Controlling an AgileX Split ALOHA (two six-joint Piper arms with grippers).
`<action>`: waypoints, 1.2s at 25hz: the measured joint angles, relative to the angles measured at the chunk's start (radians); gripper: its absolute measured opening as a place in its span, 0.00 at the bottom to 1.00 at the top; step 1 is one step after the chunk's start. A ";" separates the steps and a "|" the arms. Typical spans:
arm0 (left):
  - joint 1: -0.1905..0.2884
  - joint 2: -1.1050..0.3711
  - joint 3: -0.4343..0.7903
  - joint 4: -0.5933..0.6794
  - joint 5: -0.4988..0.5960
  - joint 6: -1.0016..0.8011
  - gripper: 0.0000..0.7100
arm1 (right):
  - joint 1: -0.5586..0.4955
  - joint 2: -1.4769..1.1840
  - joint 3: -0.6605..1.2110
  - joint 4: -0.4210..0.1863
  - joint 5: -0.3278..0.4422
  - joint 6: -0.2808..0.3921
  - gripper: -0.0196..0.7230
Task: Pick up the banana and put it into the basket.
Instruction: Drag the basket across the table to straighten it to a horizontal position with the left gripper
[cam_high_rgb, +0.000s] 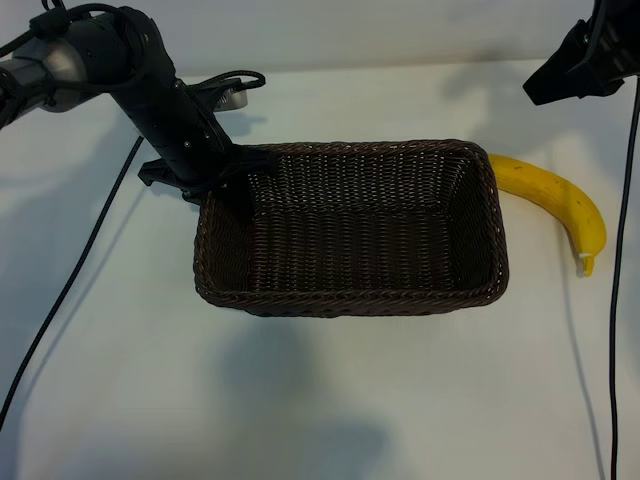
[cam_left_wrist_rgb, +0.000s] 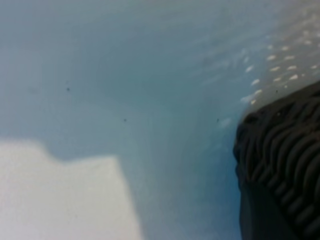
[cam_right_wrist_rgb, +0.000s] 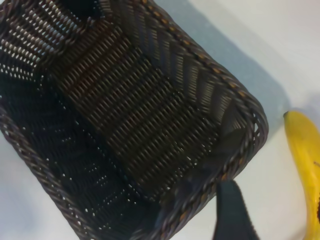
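The dark brown woven basket (cam_high_rgb: 350, 302) stands in the middle of the white table. Just off its right end, the yellow banana (cam_high_rgb: 556, 196) lies on the table, its pale stem tip toward the near side. My left gripper (cam_high_rgb: 232, 185) is at the basket's far left corner, shut on the rim, with one finger inside the wall. In the left wrist view the basket's weave (cam_left_wrist_rgb: 285, 155) sits very close. My right gripper (cam_high_rgb: 548, 84) hangs open and empty above the far right of the table, beyond the banana. The right wrist view shows one of its fingers (cam_right_wrist_rgb: 231, 212) beside the basket's rim (cam_right_wrist_rgb: 242, 102) and the banana (cam_right_wrist_rgb: 306, 150).
Black cables (cam_high_rgb: 75, 270) trail over the table on the left and another (cam_high_rgb: 618, 330) runs down the right edge. Bare white tabletop (cam_high_rgb: 320, 400) lies in front of the basket.
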 joint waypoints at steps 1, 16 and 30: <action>0.000 0.000 0.000 0.000 0.000 0.000 0.29 | 0.000 0.000 0.000 0.000 0.000 0.000 0.59; -0.001 0.000 -0.006 -0.019 0.008 -0.007 0.68 | 0.000 0.000 0.000 0.000 -0.001 0.000 0.59; -0.001 -0.001 -0.008 -0.022 0.016 -0.012 0.73 | 0.000 0.000 0.000 0.000 -0.001 0.000 0.59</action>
